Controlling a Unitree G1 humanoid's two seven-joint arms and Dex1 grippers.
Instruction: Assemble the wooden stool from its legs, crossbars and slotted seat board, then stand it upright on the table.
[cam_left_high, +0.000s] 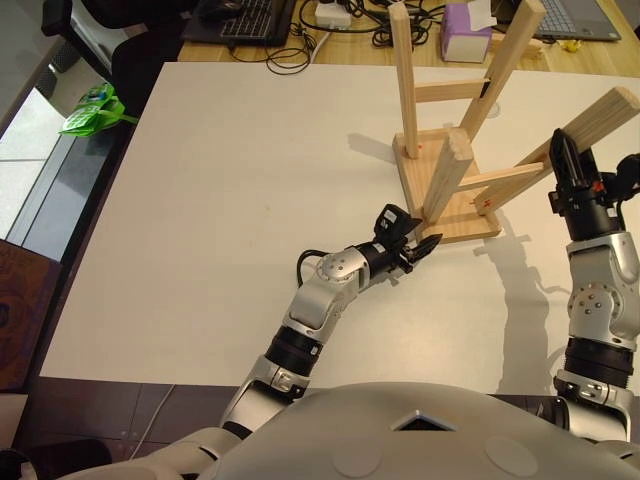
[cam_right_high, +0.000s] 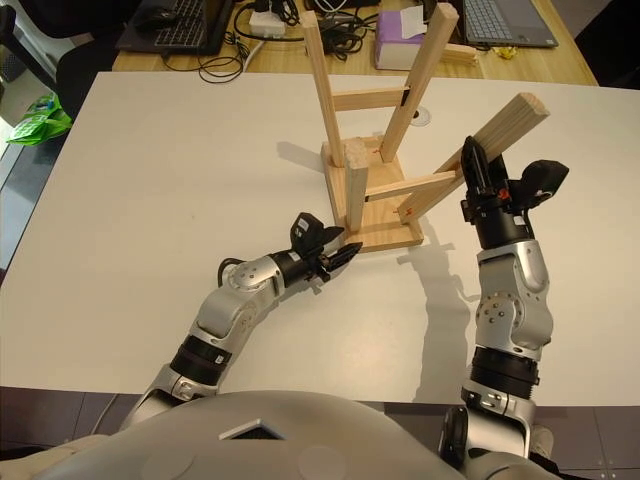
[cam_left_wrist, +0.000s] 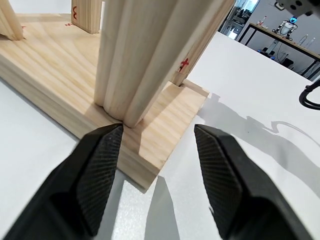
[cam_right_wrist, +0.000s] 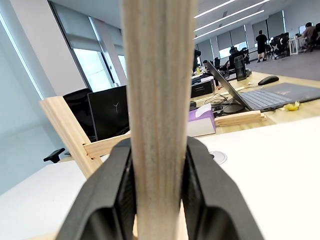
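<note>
The stool lies upside down on the white table (cam_left_high: 230, 200), its slotted seat board (cam_left_high: 465, 222) flat and its legs pointing up. My right gripper (cam_left_high: 565, 165) is shut on the leaning right leg (cam_left_high: 600, 115), which fills the space between the pads (cam_right_wrist: 122, 185) in the right wrist view. A crossbar (cam_left_high: 505, 180) joins that leg to the near leg (cam_left_high: 445, 180). My left gripper (cam_left_high: 428, 246) hovers low at the board's near corner (cam_left_wrist: 150, 165), open, fingertips (cam_left_wrist: 102, 155) just short of the edge and holding nothing. Two back legs (cam_left_high: 403, 70) carry another crossbar (cam_left_high: 450, 92).
Behind the table is a desk with a keyboard (cam_left_high: 245, 18), cables (cam_left_high: 290, 55), a purple box (cam_left_high: 466, 32) and a laptop (cam_left_high: 580, 18). A green bag (cam_left_high: 92, 110) lies off the table's left edge. The left half of the table is bare.
</note>
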